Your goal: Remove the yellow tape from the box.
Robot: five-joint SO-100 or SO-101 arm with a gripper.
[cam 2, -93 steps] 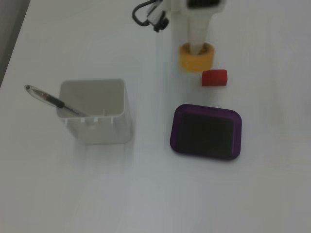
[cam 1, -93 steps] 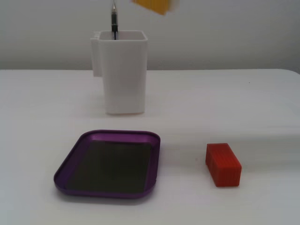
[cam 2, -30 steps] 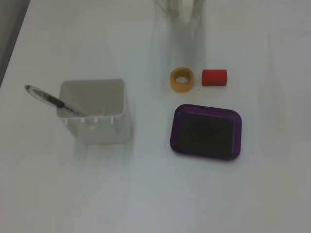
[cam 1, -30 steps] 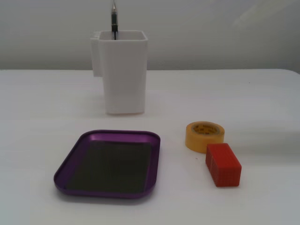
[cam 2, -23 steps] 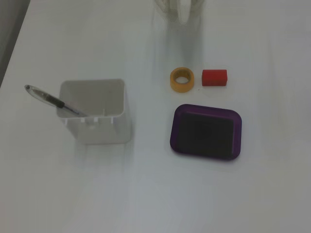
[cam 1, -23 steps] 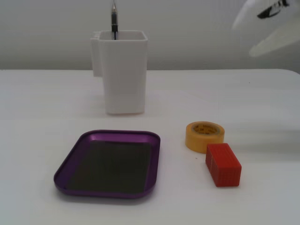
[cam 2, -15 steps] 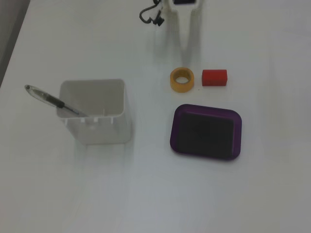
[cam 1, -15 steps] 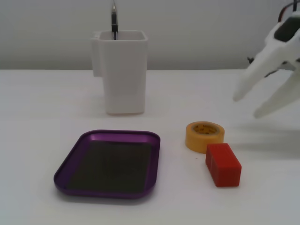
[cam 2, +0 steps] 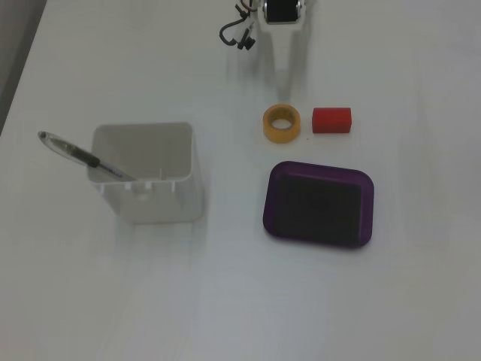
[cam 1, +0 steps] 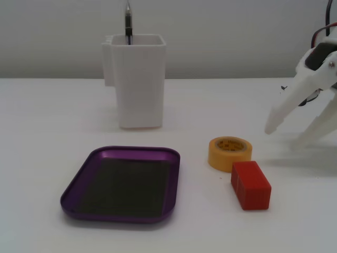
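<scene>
The yellow tape (cam 1: 221, 158) lies flat on the white table, outside the box and to its right in a fixed view. It touches or nearly touches the red block (cam 1: 250, 184). The box (cam 1: 121, 151) is a shallow purple tray with a dark bottom and nothing in it. My gripper (cam 1: 284, 137) hovers to the right of the tape and apart from it, white fingers spread open and empty. From above, the tape (cam 2: 267, 124) sits just below my gripper (cam 2: 282, 71), and the box (cam 2: 271, 203) is below the tape.
A tall white square container (cam 1: 138, 84) with a pen (cam 1: 127, 21) in it stands behind the tray. From above the container (cam 2: 150, 199) is left of the tray. The red block (cam 2: 331, 119) lies right of the tape.
</scene>
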